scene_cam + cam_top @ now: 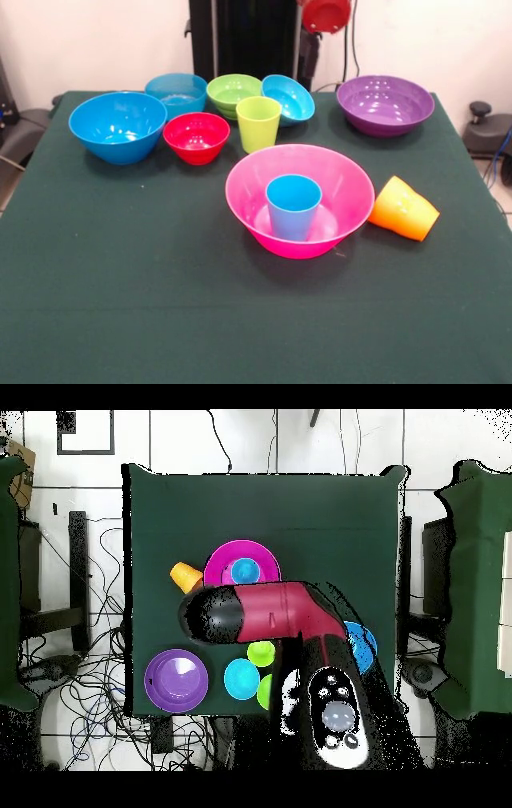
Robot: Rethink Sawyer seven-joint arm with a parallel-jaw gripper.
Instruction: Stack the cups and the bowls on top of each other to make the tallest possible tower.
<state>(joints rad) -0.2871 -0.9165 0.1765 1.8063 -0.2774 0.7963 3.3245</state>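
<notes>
The huge pink bowl [346,194] stands upright mid-table with the light blue cup [294,206] upright inside it; both also show in the overhead view, the bowl [216,564] and the cup [243,571]. The orange cup [404,210] lies on its side touching the pink bowl's right side. The large blue bowl [118,126], small red bowl [196,137], ribbed cyan bowl [177,92], lime green bowl [232,93], lime green cup [258,123] and tilted blue bowl [288,99] cluster along the back from the left to the middle. The purple bowl [385,104] stands far right. The gripper is hidden under the arm.
The red and black arm [265,612] reaches over the table in the overhead view, covering the red and cyan bowls; a red part of the arm [326,14] shows at the front view's top edge. The table has a dark green cloth [160,280].
</notes>
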